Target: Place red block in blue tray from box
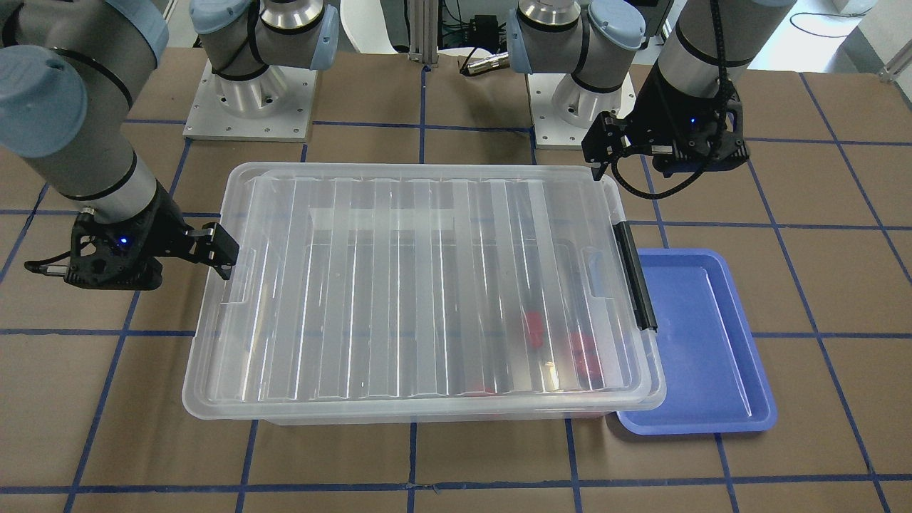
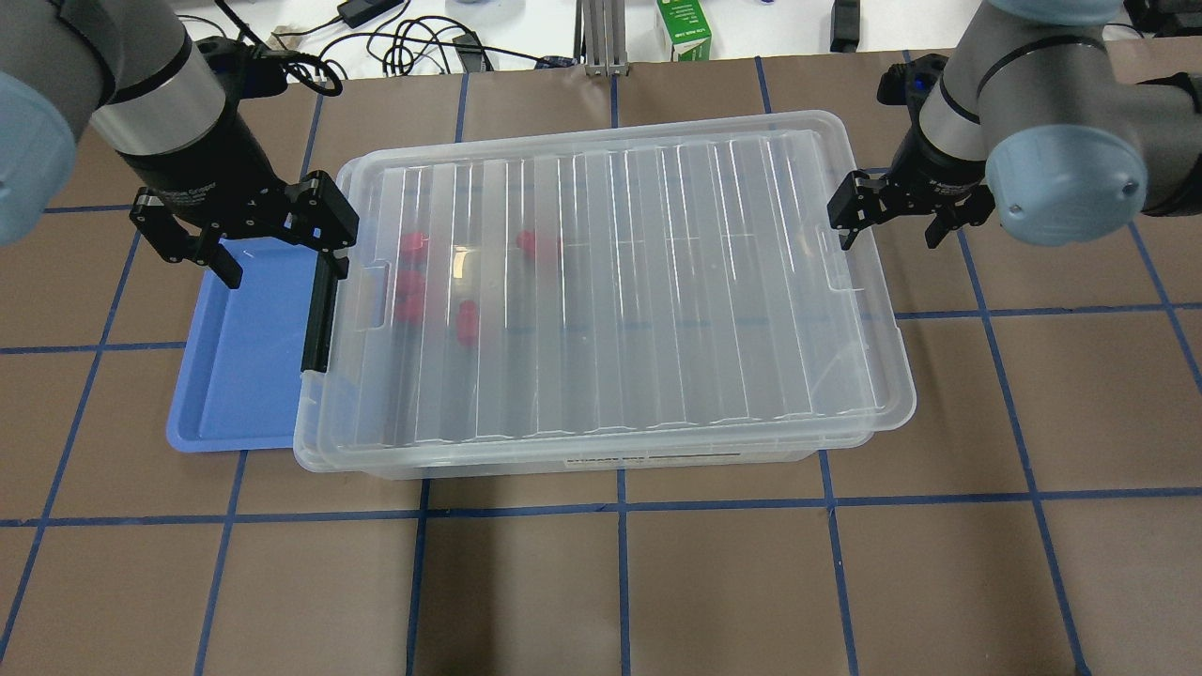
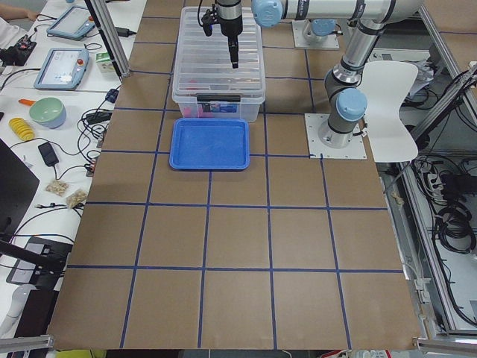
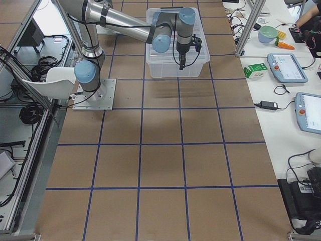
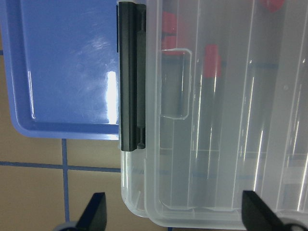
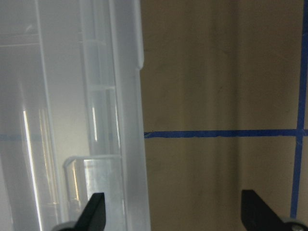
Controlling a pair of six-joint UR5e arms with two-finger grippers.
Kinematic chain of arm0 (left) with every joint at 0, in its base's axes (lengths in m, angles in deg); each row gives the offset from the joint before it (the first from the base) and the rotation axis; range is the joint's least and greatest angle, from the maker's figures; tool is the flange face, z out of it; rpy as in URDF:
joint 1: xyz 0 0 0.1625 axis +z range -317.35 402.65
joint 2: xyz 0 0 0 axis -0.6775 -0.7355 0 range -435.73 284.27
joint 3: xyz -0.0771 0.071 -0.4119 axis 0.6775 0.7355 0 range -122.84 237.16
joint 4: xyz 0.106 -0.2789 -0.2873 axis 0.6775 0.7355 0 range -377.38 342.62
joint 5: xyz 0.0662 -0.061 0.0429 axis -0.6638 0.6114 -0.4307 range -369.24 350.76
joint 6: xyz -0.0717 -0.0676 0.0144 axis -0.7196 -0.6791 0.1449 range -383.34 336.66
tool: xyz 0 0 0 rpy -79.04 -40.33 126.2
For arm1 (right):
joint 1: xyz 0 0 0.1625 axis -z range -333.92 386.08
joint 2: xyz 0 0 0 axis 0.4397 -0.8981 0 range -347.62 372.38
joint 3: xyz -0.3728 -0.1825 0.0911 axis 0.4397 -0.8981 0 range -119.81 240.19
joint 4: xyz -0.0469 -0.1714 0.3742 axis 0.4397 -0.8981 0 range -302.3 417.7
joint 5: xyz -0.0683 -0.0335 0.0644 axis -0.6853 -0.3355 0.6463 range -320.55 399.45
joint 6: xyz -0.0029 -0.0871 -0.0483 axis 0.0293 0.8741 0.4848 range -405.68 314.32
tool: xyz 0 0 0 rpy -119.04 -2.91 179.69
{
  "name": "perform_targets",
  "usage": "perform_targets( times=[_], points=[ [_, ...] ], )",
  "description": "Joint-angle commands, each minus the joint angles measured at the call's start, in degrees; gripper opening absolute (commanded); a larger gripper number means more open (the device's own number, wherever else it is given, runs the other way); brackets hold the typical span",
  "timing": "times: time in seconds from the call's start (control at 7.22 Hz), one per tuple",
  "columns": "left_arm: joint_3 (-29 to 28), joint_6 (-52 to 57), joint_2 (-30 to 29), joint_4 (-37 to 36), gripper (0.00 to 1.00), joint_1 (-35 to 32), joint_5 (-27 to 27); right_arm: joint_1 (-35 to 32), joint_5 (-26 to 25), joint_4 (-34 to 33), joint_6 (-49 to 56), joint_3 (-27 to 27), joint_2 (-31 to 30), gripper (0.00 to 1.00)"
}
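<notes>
Judging by the ribbed lid (image 2: 620,282) seated on the box (image 2: 601,458), opening was the step in hand; red blocks (image 2: 410,246) lay inside at the black clip (image 2: 319,314) end, just beside the blue tray (image 2: 239,366); left gripper (image 2: 282,258) hung over that clip end, jaws wide and empty; right gripper (image 2: 890,235) was likewise spread at the opposite rim; recommended: with the clip already released, lift both ends evenly, keeping the lid level.

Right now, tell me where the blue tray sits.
Overhead view: the blue tray lies left of the lidded box, beside its black clip handle, near the left end effector.
</notes>
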Motion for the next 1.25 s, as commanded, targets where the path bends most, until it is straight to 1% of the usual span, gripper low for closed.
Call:
perform_targets(
  times=[0.0, 0.42, 0.69, 1.11],
  points=[
    [0.0, 0.0, 0.0, 0.0, 1.00, 0.0, 0.0, 0.0, 0.0, -1.2, 0.2, 0.3, 0.5, 1.00],
    [-0.1, 0.0, 0.0, -0.1, 1.00, 0.0, 0.0, 2.4, -0.7, -3.4, 3.5, 0.2, 0.9, 1.00],
    [0.0, -0.1, 0.0, -0.1, 1.00, 0.0, 0.0, 6.1, -0.7, -3.4, 5.0, 0.1, 0.8, 1.00],
    [-0.1, 0.4, -0.3, -1.1, 1.00, 0.2, 0.1, 9.3, -0.8, -3.3, 7.1, 0.1, 0.8, 1.00]
  ],
)
